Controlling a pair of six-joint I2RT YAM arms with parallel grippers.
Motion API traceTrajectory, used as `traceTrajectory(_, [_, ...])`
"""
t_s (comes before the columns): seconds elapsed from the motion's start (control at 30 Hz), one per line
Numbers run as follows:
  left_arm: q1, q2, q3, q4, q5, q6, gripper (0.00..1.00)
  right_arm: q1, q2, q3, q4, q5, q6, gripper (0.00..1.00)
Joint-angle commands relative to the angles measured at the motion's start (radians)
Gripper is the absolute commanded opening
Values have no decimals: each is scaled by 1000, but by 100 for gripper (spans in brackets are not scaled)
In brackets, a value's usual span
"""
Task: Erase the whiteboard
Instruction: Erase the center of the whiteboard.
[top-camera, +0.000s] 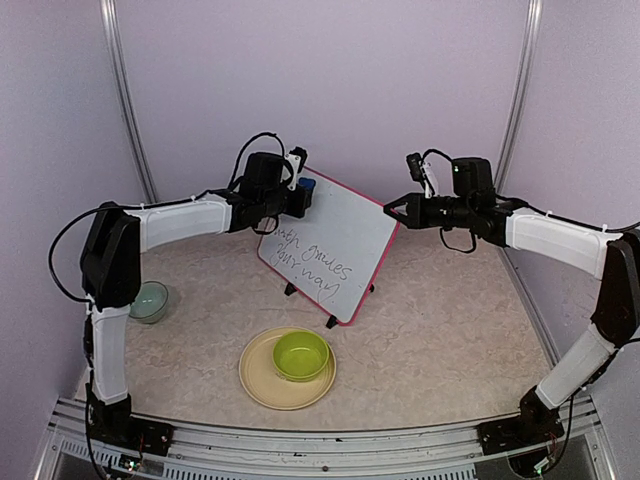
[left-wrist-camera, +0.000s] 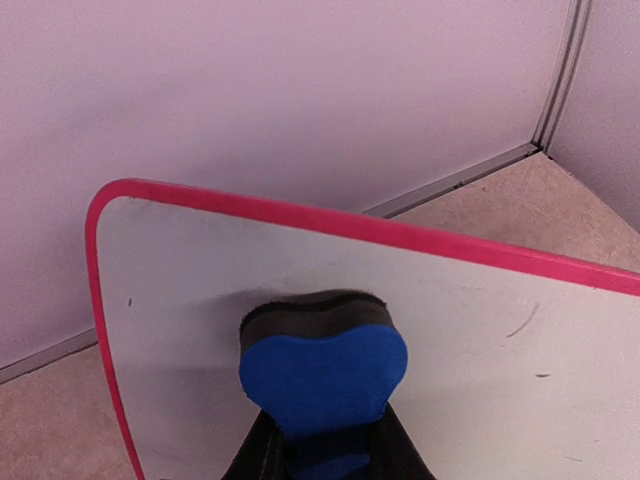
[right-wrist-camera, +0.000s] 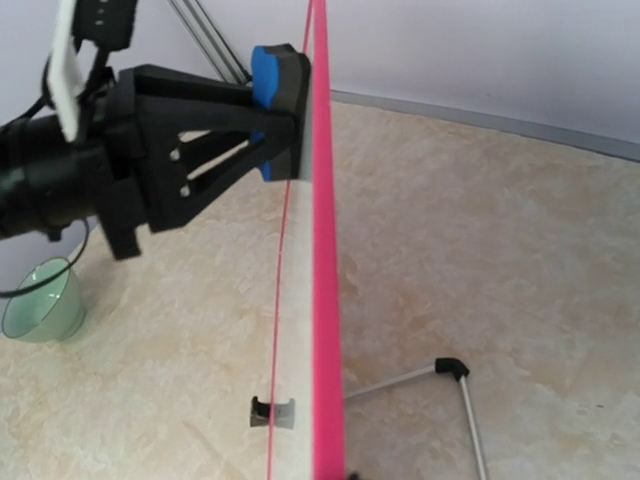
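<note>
The white rectangular whiteboard (top-camera: 350, 225) with pink-red frame stands tilted on the beige table (top-camera: 450, 330). Its dark handwriting (top-camera: 312, 258) lies below the blue foam eraser (top-camera: 306, 188), which the nearer left gripper (top-camera: 296, 203) clamps against the top-left corner; the right gripper (top-camera: 390, 207) is closed on the board's edge.

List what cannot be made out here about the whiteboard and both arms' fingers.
- Top view: the start of the handwriting on the whiteboard cannot be read.
- Top view: how the right gripper grips the frame is too small to tell.
- Right wrist view: the board is edge-on, hiding its face; that arm's own fingers lie outside the frame.
- Left wrist view: the eraser hides its contact with the board; the bottom edge cuts off the lower board.
</note>
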Motion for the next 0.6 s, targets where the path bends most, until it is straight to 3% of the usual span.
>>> traceTrajectory(0.0, [-68, -37, -24, -6, 42, 17, 4, 41, -6, -8, -44, -213, -84, 0])
traceTrajectory(0.4, [-205, -83, -104, -3, -51, 31, 4, 41, -13, -4, -46, -212, -82, 0])
traceTrajectory(0.57, [-207, -81, -97, -9, -104, 23, 4, 41, -12, -2, -47, -214, -82, 0])
